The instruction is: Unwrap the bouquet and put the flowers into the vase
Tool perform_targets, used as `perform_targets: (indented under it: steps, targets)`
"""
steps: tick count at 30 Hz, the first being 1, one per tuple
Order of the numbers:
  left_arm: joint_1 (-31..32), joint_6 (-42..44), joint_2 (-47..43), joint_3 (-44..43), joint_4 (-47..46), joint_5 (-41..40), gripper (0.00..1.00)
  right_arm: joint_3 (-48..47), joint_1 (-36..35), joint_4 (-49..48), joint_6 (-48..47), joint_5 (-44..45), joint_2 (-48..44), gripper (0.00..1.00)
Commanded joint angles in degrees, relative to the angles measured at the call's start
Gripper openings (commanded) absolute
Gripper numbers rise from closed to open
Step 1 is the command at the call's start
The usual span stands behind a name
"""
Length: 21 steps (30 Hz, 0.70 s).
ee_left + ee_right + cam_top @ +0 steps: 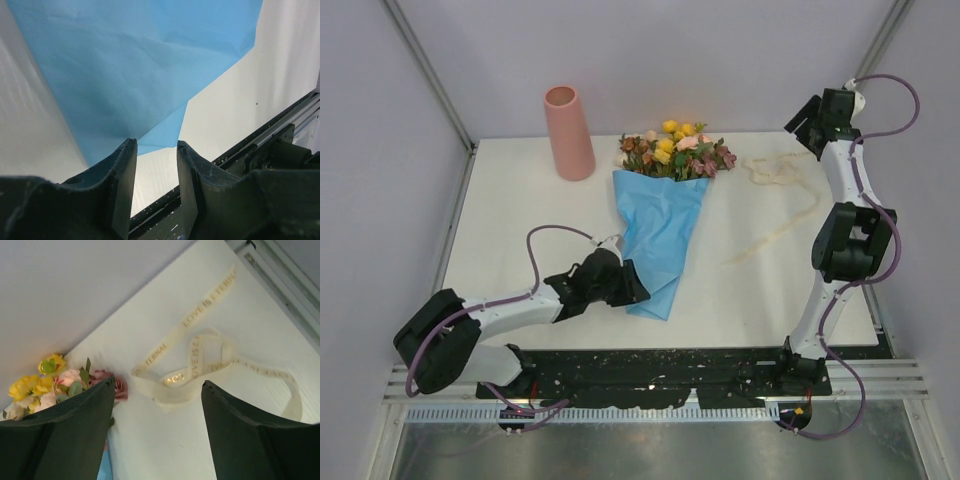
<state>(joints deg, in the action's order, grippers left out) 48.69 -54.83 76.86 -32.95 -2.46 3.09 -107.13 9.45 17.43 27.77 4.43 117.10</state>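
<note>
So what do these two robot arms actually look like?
Both the left arm and right arm are slim white tubes joined by chunky black joints, with a purple cable looping along each. The left claw and right claw each end in two dark, wedge-shaped fingers. No markings are visible.

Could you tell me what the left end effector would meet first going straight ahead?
The left end effector would likely meet the blue paper first; its corner lies just past the fingertips.
</note>
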Motion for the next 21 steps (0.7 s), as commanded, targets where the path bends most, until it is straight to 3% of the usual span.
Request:
perform_targets:
  steps: [1, 4, 8, 13, 16, 21]
  targets:
    - [0.36, 1.48, -3.03, -0.80, -0.62, -1.60, 0.41, -4.15, -0.93, 24.45, 6.15, 3.29, -5.11, 0.76]
    - [0.36, 1.56, -4.43, -0.27, -0.79, -1.86, 0.41, 1.29, -1.72, 29.06, 9.22, 5.33, -10.03, 0.79]
    - [0.36, 1.74, -6.02, 0.78, -0.88, -2.39, 0.41, 16.41, -1.72, 28.98, 15.90, 1.57, -19.44, 0.73]
    - [0.36, 1.74, -8.04, 2.27, -0.53, -2.57, 0.42, 37.57, -1.98, 18.43, 18.72, -6.45, -29.55, 0.62]
    - [0.36, 1.48, -9.53, 3.33, -0.35, -2.57, 0.41, 41.82, -1.72, 16.86, 20.39, -0.74, -30.79, 0.64]
    - [0.36, 0.78, -12.43, 5.70, -0.36, -5.02, 0.42, 40.78, -1.54, 16.84, 23.37, -0.03, -24.56, 0.60]
